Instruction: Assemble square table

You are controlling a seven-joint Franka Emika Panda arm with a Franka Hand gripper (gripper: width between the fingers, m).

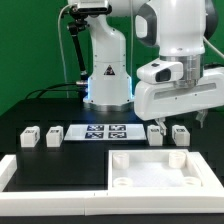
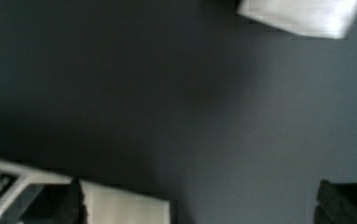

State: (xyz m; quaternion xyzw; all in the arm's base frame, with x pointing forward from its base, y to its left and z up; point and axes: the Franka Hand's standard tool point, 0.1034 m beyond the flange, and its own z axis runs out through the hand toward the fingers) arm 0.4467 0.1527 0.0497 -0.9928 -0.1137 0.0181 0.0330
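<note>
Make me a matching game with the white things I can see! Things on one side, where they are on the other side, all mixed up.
Things:
1. square tabletop
2. marker board
3. arm's base
4. long border rail

Places:
A. at the back, behind the marker board
B. at the front, on the exterior view's left
C. at the front, on the exterior view's right
D. flat in the middle, with two legs on each side

Pairs: 1-C, 2-D, 3-A, 4-B.
</note>
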